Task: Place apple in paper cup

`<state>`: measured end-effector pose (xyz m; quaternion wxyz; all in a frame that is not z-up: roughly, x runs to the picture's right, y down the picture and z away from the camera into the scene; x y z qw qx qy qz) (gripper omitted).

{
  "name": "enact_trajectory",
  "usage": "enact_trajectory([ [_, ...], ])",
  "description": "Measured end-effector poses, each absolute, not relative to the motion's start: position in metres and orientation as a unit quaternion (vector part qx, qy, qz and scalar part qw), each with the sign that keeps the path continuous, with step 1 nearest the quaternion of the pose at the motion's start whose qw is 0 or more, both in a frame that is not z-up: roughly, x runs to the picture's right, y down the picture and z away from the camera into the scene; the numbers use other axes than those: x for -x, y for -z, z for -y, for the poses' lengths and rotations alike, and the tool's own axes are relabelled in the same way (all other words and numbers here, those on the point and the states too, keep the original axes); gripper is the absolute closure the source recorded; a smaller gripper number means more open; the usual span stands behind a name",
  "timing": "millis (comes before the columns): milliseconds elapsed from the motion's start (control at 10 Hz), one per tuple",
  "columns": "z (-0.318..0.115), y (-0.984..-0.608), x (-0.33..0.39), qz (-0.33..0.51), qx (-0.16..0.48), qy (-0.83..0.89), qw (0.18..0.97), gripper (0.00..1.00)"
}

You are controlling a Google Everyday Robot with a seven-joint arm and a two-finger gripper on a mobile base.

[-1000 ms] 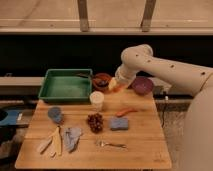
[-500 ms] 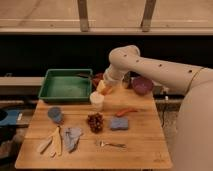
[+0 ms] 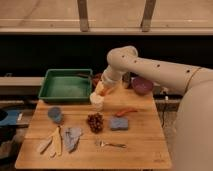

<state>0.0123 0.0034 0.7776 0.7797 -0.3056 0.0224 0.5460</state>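
Green tray [image 3: 65, 86], purple bowl [image 3: 142, 85], blue cup [image 3: 55, 114], dark red grapes [image 3: 94, 122]. Cream-white paper cup [image 3: 97, 104]; orange-red apple [image 3: 100, 90] at the white gripper [image 3: 101, 90]. Slim orange carrot [image 3: 124, 112]; light wooden table [image 3: 140, 145].

Wooden bench [image 3: 145, 150] in the foreground, dark recessed band behind it, pale horizontal ledge [image 3: 50, 31] above, two grey vertical posts [image 3: 83, 15] — dim, warm lighting throughout.

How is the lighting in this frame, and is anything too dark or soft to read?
Camera view: even indoor light on the table, soft shadows only; dark band behind it hides detail; whole frame soft, so the fork is faint. The gripper, shut on the apple, sits just above the paper cup, edges blending.
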Motion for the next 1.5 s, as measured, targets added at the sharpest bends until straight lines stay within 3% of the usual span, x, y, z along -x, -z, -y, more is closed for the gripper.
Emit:
enact_trajectory([
  [800,-0.014,-0.801,0.0,-0.014,0.345,-0.533,0.773,0.99],
  [1100,-0.013,-0.811,0.013,-0.008,0.36,-0.524,0.772,0.8],
  [1300,-0.014,-0.817,0.027,-0.007,0.373,-0.512,0.774,0.76],
  [1500,-0.018,-0.82,0.037,-0.007,0.383,-0.501,0.776,0.59],
])
